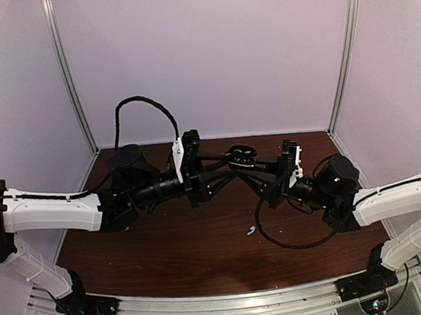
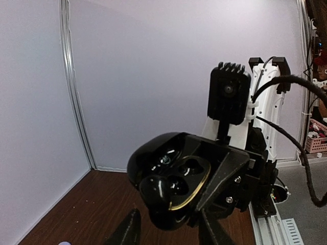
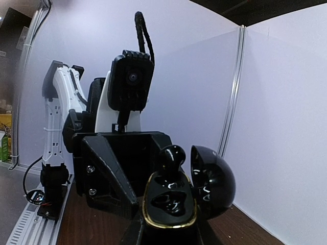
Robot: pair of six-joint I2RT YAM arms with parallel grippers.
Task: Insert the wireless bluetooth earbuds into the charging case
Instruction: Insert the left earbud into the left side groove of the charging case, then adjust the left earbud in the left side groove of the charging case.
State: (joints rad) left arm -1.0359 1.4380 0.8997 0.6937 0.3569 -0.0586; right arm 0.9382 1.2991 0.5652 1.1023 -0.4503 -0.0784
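Observation:
The charging case (image 3: 176, 204) is glossy black with a gold rim, and its lid (image 3: 214, 181) is hinged open. It is held up above the table at the middle of the top view (image 1: 239, 155). My right gripper (image 3: 169, 232) is shut on the case's base. One black earbud (image 3: 170, 159) stands upright in the far socket, sticking out; the near socket (image 3: 171, 201) is empty. My left gripper (image 2: 168, 214) faces the case's open side, its fingers (image 2: 130, 229) apart just below the earbud (image 2: 157, 188) and not touching it.
A small pale object (image 1: 251, 231) lies on the brown table (image 1: 166, 248) in front of the arms, too small to identify. The right arm's black cable (image 1: 275, 236) loops in the air above the table. White walls enclose the back and sides.

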